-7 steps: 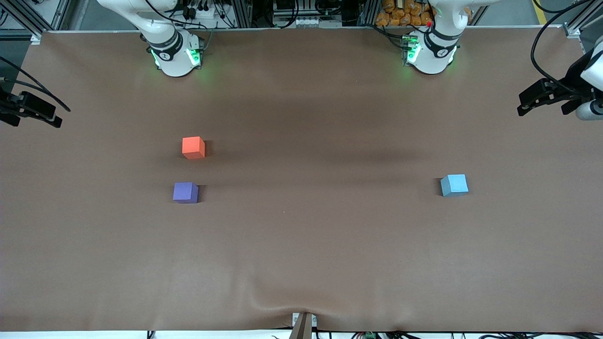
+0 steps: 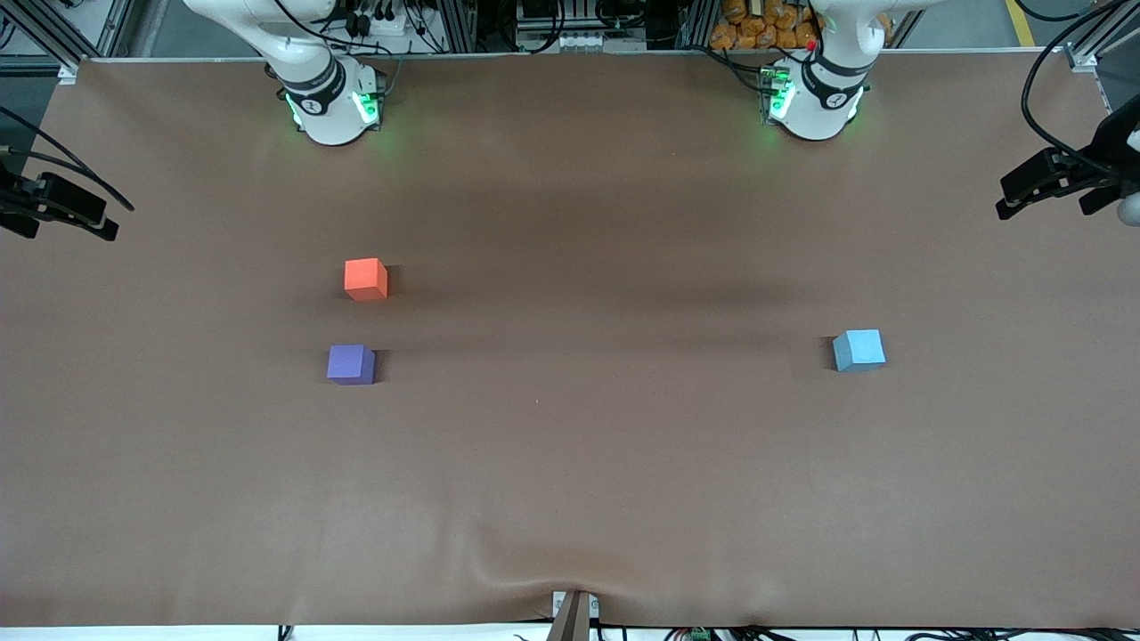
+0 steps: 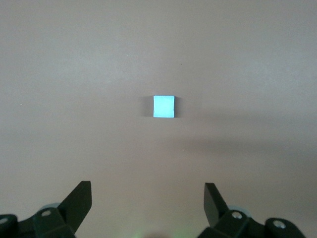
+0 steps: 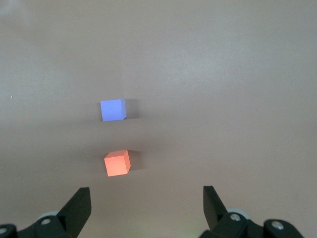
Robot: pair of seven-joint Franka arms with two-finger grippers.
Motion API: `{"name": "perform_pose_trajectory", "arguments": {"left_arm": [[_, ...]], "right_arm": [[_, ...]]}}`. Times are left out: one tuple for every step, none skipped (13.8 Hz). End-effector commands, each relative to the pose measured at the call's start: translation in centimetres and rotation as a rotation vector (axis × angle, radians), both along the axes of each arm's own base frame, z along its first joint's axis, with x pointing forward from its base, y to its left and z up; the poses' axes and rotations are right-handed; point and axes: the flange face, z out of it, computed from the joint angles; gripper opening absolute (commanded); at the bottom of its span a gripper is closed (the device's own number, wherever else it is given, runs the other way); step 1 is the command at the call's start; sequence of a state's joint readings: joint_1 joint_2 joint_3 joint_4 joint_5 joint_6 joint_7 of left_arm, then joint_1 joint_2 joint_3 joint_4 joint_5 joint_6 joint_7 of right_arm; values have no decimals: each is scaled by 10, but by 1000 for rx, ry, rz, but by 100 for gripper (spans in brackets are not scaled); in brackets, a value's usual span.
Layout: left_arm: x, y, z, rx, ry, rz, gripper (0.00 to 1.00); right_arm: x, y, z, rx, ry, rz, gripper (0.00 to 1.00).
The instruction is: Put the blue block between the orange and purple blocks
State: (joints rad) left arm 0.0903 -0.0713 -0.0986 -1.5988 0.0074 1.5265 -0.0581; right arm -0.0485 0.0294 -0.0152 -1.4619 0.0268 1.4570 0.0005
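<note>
The light sky-blue block [image 2: 859,350] sits alone on the table toward the left arm's end; it also shows in the left wrist view [image 3: 164,106]. The orange block [image 2: 366,279] and the purple block [image 2: 351,364] sit toward the right arm's end, the purple one nearer the front camera, with a gap between them. Both show in the right wrist view, orange [image 4: 117,163] and purple [image 4: 113,110]. My left gripper [image 2: 1042,212] is open and empty, high over the table's edge at the left arm's end [image 3: 147,196]. My right gripper [image 2: 71,233] is open and empty, high over the table's edge at the right arm's end [image 4: 147,198].
The brown table cover [image 2: 570,463] has a small wrinkle at its front edge by a camera mount [image 2: 574,614]. The two arm bases [image 2: 331,102] [image 2: 815,98] stand along the edge farthest from the front camera.
My left gripper has shifted a little outward toward the left arm's end of the table. The blocks and the right gripper have not moved.
</note>
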Motion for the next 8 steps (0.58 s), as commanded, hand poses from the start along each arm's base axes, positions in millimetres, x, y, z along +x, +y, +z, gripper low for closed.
{"name": "perform_pose_trajectory", "arguments": {"left_arm": [[1, 4, 3, -9, 4, -7, 100], [0, 3, 0, -9, 11, -3, 100], [0, 3, -1, -9, 17, -2, 100], [-2, 3, -2, -9, 28, -4, 100], [-2, 3, -2, -9, 28, -1, 100], [-2, 3, -2, -5, 28, -1, 100], [-2, 2, -2, -3, 30, 0, 100], [-1, 2, -3, -3, 31, 0, 100]], "right_arm": [[-3, 0, 4, -2, 3, -17, 100], [-3, 0, 4, -2, 3, -17, 100], [-3, 0, 4, -2, 3, -17, 100], [-3, 0, 4, -2, 3, -17, 100], [-3, 0, 4, -2, 3, -17, 100], [-3, 0, 4, -2, 3, -17, 100], [-3, 0, 4, -2, 3, -17, 100], [-3, 0, 4, -2, 3, -17, 100]]}}
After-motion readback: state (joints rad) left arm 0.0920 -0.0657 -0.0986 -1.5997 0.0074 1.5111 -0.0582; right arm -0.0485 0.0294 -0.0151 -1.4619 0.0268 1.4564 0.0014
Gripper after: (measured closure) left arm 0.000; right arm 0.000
